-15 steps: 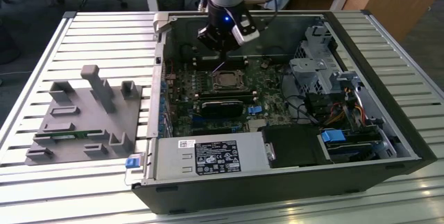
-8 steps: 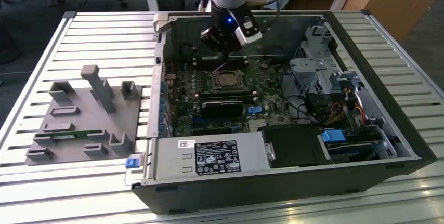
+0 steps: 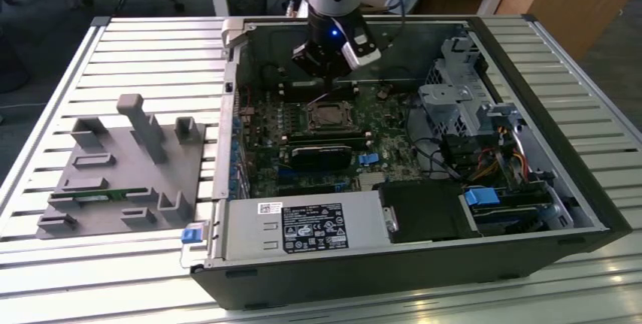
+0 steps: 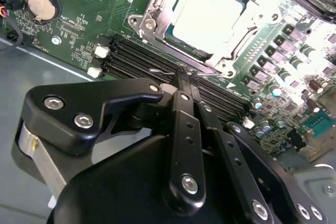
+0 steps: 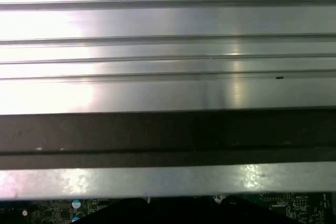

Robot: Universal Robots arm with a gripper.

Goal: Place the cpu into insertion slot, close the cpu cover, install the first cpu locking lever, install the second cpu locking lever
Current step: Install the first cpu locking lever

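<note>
Your end effector [image 3: 323,71] hangs clenched and empty over the far side of the open computer case [image 3: 561,189]; the cpu [image 4: 208,15] sits in its slot [image 4: 157,19], just nearer you than the fingertips, cover [image 4: 237,62] down around it

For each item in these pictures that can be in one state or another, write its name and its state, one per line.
cpu: seated in the insertion slot.
insertion slot: filled.
cpu cover: closed down around the chip.
gripper: shut, holding nothing, above the memory slots beside the socket.
computer case: side open, lying flat.
</note>
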